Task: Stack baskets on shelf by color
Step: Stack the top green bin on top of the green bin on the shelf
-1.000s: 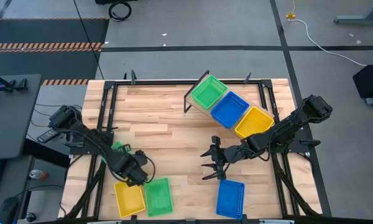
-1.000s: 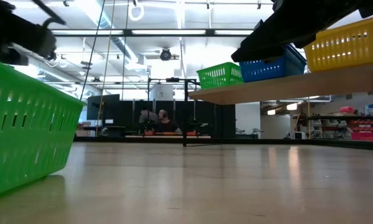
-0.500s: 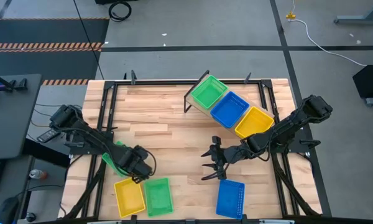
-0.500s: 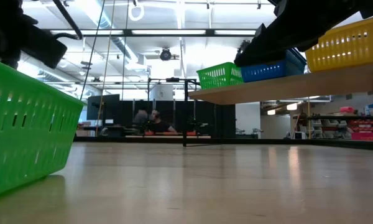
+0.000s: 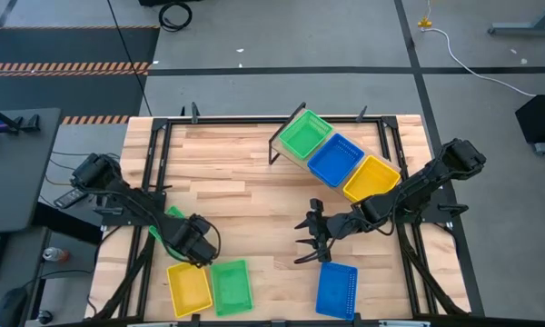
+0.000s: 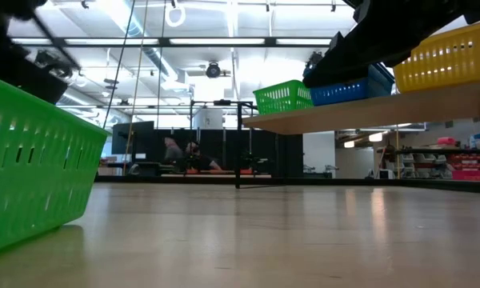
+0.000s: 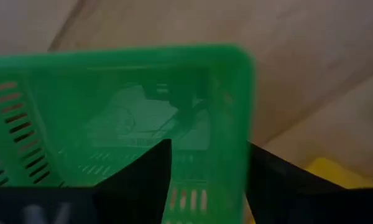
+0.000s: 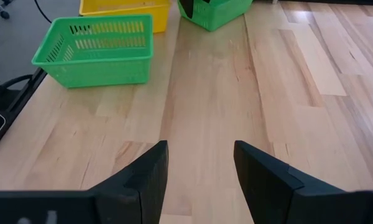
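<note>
Left hand [image 5: 193, 245] is part open around the short rim of a green perforated plastic basket [image 7: 118, 124], one dark finger [image 7: 143, 180] sitting inside the basket and the other outside its wall; the basket is tilting, mostly hidden under the arm in the high view, at about eight o'clock on the light-wood surface [image 5: 245, 195]. Just below it, toward seven o'clock, a yellow perforated plastic basket [image 5: 188, 289] and a second green plastic basket [image 5: 231, 285] are lying side by side at the near edge, touching or nearly so.

Right hand [image 5: 307, 238] is hovering near the surface's middle, toward five o'clock, its fingers spread wide and gripping nothing. Just beneath it, at the near edge around five o'clock, a blue perforated plastic basket [image 5: 336, 290] is lying flat.

At about one o'clock, the long tilted light-wood shelf on thin black legs [image 6: 368, 108] is carrying three baskets in a row: a green one [image 5: 304, 136], a blue one [image 5: 334, 160] and a yellow one [image 5: 371, 178], each touching its neighbour.
</note>
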`<action>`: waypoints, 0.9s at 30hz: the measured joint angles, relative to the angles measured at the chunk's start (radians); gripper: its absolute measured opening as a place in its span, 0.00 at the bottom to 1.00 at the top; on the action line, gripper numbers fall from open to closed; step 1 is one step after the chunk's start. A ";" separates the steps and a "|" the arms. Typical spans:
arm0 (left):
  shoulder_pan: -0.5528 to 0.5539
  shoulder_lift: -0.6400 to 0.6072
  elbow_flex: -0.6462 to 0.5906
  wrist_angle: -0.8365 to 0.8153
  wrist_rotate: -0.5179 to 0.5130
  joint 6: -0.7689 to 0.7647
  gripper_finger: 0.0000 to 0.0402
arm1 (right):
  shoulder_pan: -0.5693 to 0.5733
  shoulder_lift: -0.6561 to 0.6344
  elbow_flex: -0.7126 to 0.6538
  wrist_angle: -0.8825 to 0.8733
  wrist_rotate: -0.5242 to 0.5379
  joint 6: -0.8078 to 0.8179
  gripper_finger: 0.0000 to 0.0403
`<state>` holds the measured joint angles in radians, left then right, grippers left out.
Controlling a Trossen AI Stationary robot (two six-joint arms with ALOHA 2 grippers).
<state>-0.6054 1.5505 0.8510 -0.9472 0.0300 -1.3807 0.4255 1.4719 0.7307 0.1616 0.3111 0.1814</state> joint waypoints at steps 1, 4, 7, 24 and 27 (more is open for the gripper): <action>0.000 0.000 -0.016 0.017 0.003 0.003 0.45 | 0.000 0.000 0.000 0.000 -0.001 0.000 0.47; 0.002 0.000 -0.036 0.023 0.008 0.039 0.41 | 0.000 0.000 0.000 0.000 -0.001 0.000 0.47; 0.020 0.000 -0.031 0.030 -0.002 0.115 0.31 | 0.000 0.000 0.000 0.000 -0.001 0.000 0.47; 0.242 0.000 0.272 -0.044 -0.230 0.829 0.01 | 0.000 0.000 0.000 0.002 0.000 0.046 0.47; 0.298 0.000 0.379 -0.091 -0.294 1.042 0.01 | 0.000 0.000 0.000 0.001 0.000 0.072 0.47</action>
<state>-0.3077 1.5505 1.2297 -1.0384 -0.2638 -0.3385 0.4252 1.4719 0.7307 0.1630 0.3111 0.2533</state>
